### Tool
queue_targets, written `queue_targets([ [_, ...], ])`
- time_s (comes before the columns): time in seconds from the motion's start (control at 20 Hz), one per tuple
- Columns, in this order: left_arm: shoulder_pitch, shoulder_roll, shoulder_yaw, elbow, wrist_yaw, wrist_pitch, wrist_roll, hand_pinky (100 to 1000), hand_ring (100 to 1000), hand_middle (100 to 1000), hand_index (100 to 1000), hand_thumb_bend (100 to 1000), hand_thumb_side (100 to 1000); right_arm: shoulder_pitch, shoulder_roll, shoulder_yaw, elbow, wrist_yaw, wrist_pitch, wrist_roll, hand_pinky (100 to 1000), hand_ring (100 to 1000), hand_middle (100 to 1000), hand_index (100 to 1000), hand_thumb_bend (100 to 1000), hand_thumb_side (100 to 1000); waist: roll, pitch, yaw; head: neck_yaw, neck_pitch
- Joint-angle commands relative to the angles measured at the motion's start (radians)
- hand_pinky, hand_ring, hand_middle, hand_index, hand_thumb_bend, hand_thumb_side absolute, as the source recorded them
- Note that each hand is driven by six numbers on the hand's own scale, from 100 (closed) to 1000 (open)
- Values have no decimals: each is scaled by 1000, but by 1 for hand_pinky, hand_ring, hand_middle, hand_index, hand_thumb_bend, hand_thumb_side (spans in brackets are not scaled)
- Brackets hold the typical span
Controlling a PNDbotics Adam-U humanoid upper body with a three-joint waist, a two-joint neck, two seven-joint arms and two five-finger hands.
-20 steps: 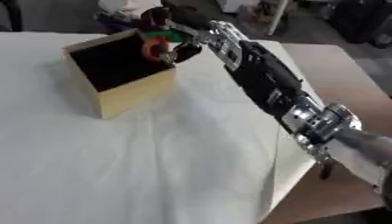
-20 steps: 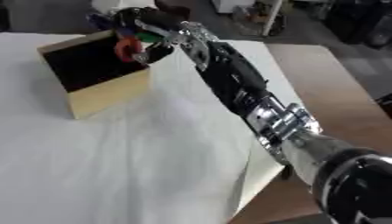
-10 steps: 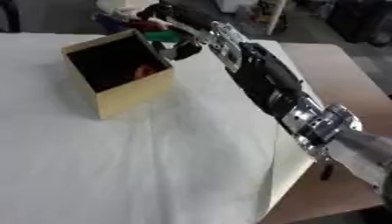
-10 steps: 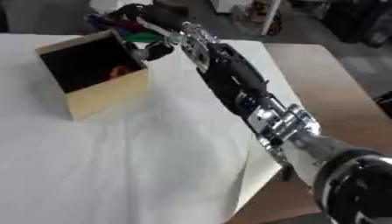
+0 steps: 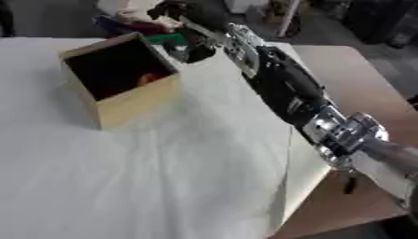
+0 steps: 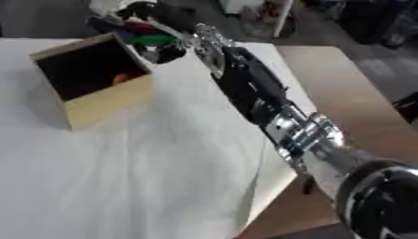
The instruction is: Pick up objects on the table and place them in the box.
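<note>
Orange thing [image 5: 145, 77] lies inside the box [image 5: 130, 103]. Just beyond the box, the right hand [image 5: 189, 44] is open above a green object [image 5: 169, 37], probably light and stiff.

A brown wooden bench [image 5: 359, 84] is carrying a white cloth [image 5: 163, 177] that is covering most of its top, leaving bare wood showing only along the 3 o'clock side and down toward 5 o'clock, where the cloth's edge is hanging slightly wrinkled. Standing directly on the cloth toward 10 o'clock is an open-topped wooden box [image 5: 130, 105], turned askew so one corner is pointing toward 6 o'clock, its dark inside showing something orange [image 6: 121, 77]. At 12 o'clock, beyond the box, a few blurred things are lying at the far edge, too indistinct to tell.
</note>
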Motion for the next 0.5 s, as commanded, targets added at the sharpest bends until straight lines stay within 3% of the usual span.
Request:
queue_targets([
  [0.05,-1,11,9,-20,-7,4,7,807,640,612,874,100,784,-4,-65,-24,-68,-94,4,14,787,939,803,967,100,219,11,-22,-15,21,-4],
  [0.4,30,16,34,-20,-30,13,36,807,642,613,873,100,785,59,-87,-52,-233,-466,79,129,742,979,794,983,100,415,30,-28,-74,89,9],
  [0.5,40,17,42,-20,-37,16,45,807,642,613,873,100,785,80,-91,-65,-299,-565,105,165,739,976,793,981,100,424,37,-30,-91,111,12],
])
